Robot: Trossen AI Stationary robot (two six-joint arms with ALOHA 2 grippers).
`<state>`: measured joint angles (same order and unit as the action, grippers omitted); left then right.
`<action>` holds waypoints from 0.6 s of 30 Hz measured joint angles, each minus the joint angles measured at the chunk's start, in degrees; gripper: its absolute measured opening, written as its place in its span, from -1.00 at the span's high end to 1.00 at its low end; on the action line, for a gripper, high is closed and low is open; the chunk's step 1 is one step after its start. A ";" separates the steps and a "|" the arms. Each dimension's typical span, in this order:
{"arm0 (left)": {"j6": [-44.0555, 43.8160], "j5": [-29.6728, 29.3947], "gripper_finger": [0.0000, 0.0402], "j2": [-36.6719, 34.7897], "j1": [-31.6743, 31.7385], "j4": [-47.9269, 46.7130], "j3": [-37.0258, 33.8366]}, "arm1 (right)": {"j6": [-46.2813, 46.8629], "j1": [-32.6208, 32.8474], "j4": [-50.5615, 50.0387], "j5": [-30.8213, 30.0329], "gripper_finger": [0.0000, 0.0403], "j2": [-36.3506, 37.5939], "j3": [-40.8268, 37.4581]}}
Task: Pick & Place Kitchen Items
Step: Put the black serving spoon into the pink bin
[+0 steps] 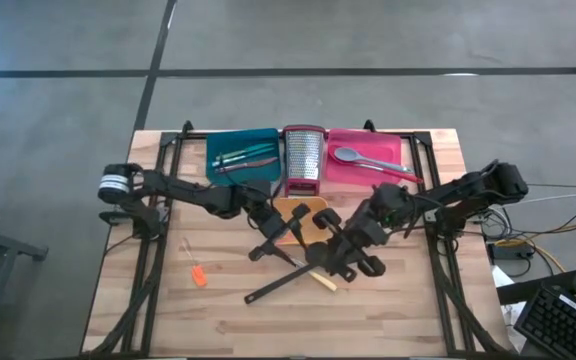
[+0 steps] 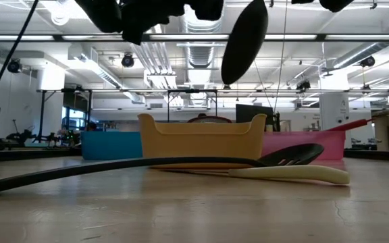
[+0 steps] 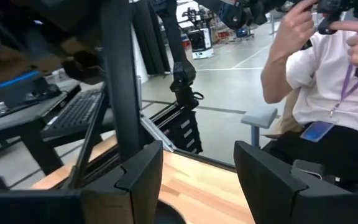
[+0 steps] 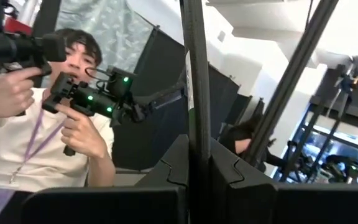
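Note:
My right gripper (image 1: 340,260) hangs above the table's middle, near the orange tray (image 1: 303,222), shut on a long black spoon. The spoon's oval head (image 2: 245,40) hangs in the air in the low view. My left gripper (image 1: 266,245) is open and empty, raised just left of the tray; its fingers stand apart in the left wrist view (image 3: 197,180). A black slotted spatula (image 1: 278,284) lies flat on the table with a cream tool (image 1: 324,282) beside its head. A small orange piece (image 1: 199,275) lies to the left. My right gripper pinches the spoon's thin black handle (image 4: 193,112) between its two shut fingers (image 4: 173,168), which lie across the handle. The spoon is lifted clear of the table, with its head (image 2: 245,40) hanging below the handle.
At the back stand a teal tray (image 1: 240,155) with thin tools, the steel grater (image 1: 303,160), and a pink tray (image 1: 393,150) holding a grey spoon (image 1: 353,157). A person holding controllers shows beyond the table (image 4: 55,124). Bare wood lies at the near left and near right.

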<state>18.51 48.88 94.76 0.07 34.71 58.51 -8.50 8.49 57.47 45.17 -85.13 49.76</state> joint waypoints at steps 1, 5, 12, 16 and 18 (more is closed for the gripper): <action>0.18 0.02 -0.01 0.85 -0.35 -0.26 0.92 | 0.33 0.00 0.30 0.34 0.95 0.03 0.00; 1.28 0.02 -0.01 3.95 -0.83 -1.25 4.39 | 1.69 0.40 1.60 1.94 0.95 -0.03 0.01; 0.91 -0.24 -0.01 7.22 0.68 -2.31 8.50 | 2.59 1.79 1.42 3.32 0.94 -0.01 0.63; 0.39 -0.27 -0.01 7.31 1.09 -2.72 9.00 | 2.22 2.08 1.42 3.55 0.94 0.05 0.46; 0.37 -0.06 -0.01 7.31 0.93 -2.72 9.21 | 1.59 2.00 1.45 3.48 0.94 -0.07 0.46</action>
<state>18.87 48.82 102.06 1.00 31.99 67.72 -6.91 10.50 58.92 48.65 -85.20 50.22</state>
